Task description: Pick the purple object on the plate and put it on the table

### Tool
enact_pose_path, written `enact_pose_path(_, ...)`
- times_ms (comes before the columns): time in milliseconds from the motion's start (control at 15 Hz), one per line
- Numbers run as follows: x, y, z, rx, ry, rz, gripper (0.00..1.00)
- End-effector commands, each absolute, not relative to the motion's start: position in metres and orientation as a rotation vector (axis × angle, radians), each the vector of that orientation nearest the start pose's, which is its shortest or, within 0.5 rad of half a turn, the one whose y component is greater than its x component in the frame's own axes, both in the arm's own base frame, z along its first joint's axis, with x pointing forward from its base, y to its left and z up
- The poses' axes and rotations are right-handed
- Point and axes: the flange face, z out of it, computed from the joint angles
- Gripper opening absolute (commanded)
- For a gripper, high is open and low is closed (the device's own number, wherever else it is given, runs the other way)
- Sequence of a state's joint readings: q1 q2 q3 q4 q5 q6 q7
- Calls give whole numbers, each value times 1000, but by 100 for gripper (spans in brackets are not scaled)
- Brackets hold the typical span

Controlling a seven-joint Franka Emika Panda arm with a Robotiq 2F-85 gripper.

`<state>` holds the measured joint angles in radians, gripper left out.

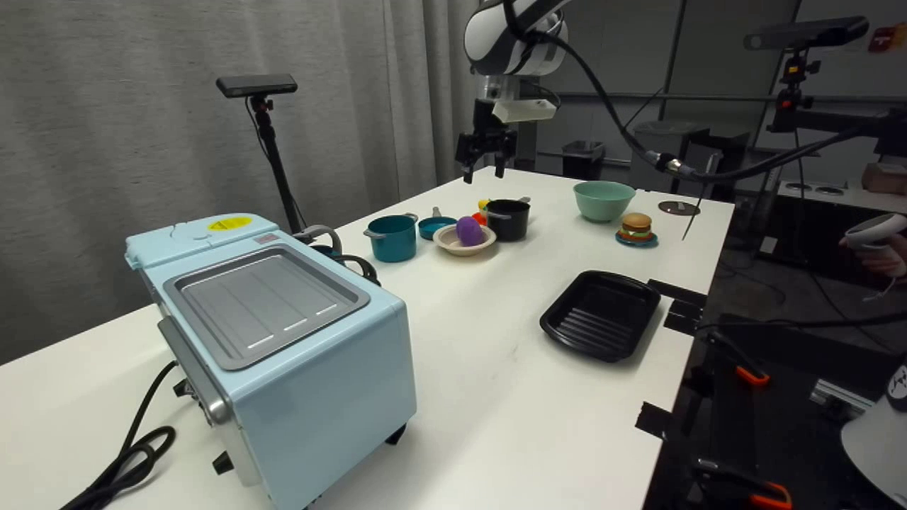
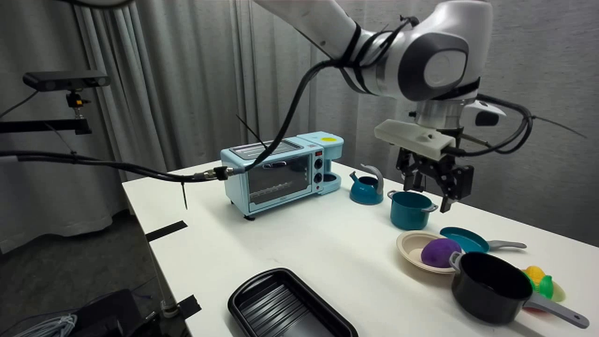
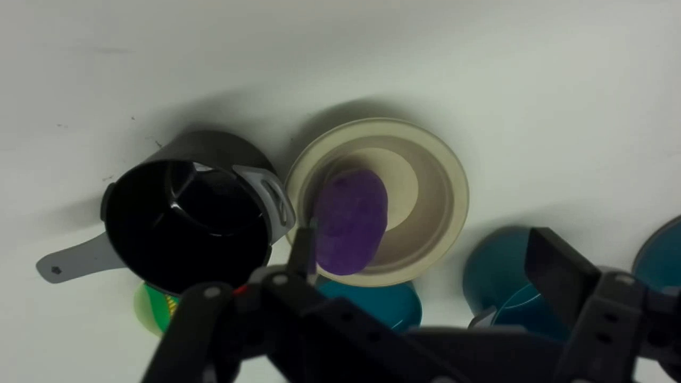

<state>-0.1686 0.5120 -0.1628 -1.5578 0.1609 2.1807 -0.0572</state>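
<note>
One white table (image 2: pixel 346 248), purple object (image 2: pixel 440 253) on plate (image 2: pixel 412 246), gray curtains (image 2: pixel 196 93) behind

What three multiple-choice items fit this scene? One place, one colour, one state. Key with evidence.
1. Relative to the shallow round cream plate, the smooth purple oval object is: A) beside it; B) in it; C) under it.
2. The long flat handle of the deep round black saucepan is: A) grey; B) red; C) yellow.
3. The black two-fingered claw is: A) shut on an object; B) shut with nothing in it; C) open, holding nothing.

1: B, since all three views show the object resting in the plate.
2: A, since the handle shows plain grey in the wrist view.
3: C, since its jaws stand wide apart, gripping nothing, in both exterior views.
</note>
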Motion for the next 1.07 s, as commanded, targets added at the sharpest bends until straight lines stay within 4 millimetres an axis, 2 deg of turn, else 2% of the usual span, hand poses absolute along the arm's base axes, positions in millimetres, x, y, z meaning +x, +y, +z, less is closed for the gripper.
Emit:
enact_pose_path(0, 716, -228, 331, -3054, 576, -216, 100)
enact_pose_path(267, 737, -235, 285, -3083, 600, -199, 100)
enact_pose_path(533, 750, -228, 242, -3109, 595, -172, 100)
enact_pose_path(600, 752, -225, 233, -3114, 597, -163, 95)
enact_pose_path(667, 754, -223, 225, -3118, 596, -157, 85)
enact_pose_path(733, 756, -220, 218, -3123, 594, -156, 71)
enact_pose_path(800, 758, -218, 213, -3128, 591, -152, 68)
enact_pose_path(1000, 762, -212, 210, -3129, 592, -163, 45)
